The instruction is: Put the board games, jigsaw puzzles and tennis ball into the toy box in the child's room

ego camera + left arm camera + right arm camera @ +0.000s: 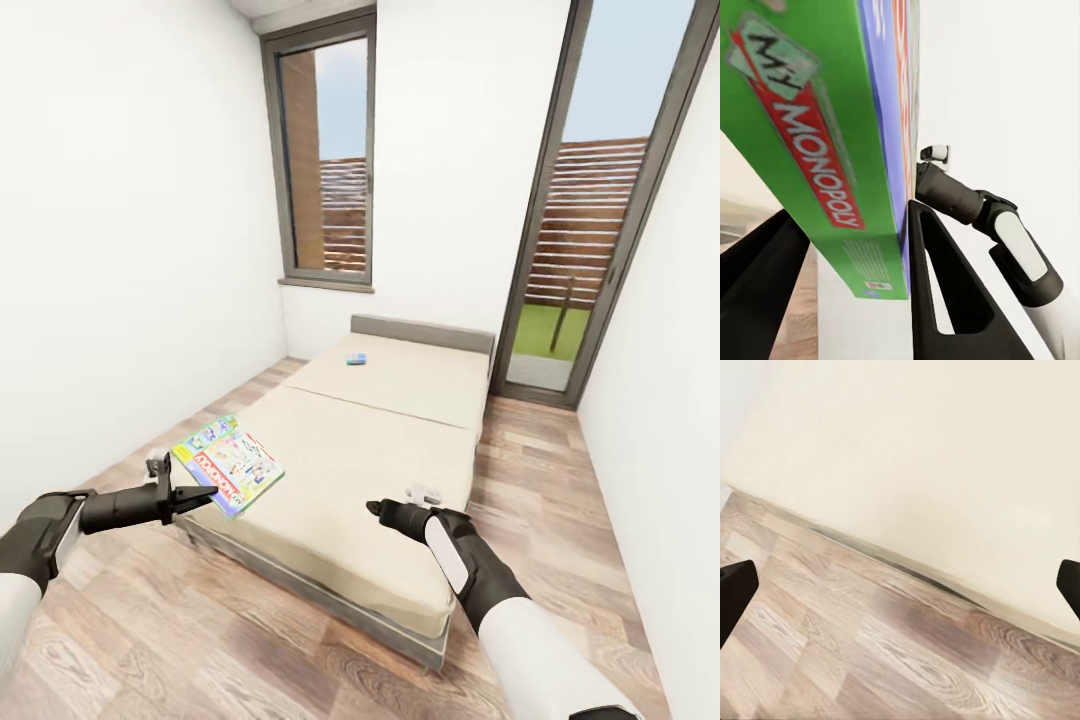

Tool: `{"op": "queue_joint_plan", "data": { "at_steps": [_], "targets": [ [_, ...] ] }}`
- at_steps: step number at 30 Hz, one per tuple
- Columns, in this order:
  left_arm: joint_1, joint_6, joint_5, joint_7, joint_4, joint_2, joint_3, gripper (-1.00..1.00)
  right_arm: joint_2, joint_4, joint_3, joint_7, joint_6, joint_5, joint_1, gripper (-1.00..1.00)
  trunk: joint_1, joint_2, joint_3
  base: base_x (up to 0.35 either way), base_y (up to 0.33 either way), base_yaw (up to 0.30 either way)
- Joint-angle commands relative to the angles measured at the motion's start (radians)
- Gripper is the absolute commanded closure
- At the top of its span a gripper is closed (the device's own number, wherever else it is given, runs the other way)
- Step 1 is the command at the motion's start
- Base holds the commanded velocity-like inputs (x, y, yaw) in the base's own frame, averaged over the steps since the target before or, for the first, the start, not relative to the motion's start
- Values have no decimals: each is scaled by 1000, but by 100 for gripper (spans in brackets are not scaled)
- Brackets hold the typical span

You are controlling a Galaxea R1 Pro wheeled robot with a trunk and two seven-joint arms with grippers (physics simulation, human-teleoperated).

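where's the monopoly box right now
In the head view the Monopoly box is at lower left, clamped in the left pincer over the near-left corner of the bed.

Glossy cardboard board game [228, 465], matt cloth bed [370, 450]

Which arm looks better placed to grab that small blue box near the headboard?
The right, I'd guess: its gripper is open and empty over the bed, while the left gripper already holds the Monopoly box.
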Motion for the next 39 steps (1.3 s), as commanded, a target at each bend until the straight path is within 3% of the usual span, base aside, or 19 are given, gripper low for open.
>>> {"op": "queue_joint_plan", "data": {
  "at_steps": [1,4,15,22,33,39],
  "targets": [
    [-1,10,-2,-5,0,0,2,100,0,-1,0,1,4,1,0,-100,-4,7,2,0,0,283],
    [-1,10,-3,-4,0,0,2,100,0,-1,0,1,4,0,-1,-100,-15,28,12,0,0,283],
    [0,9,-2,-5,0,1,1,100,0,2,0,1,3,1,0,-100,-15,28,12,12,0,283],
    [-1,7,-2,-1,0,1,2,100,0,2,0,6,4,1,-1,-100,-15,28,11,273,0,259],
    [-1,6,-2,1,1,0,1,100,0,-1,1,8,4,1,-1,-100,-15,28,11,323,0,66],
    [-1,8,-2,-2,1,0,1,100,0,-1,2,7,4,1,-1,-100,-15,28,11,85,0,267]
  ]
}}
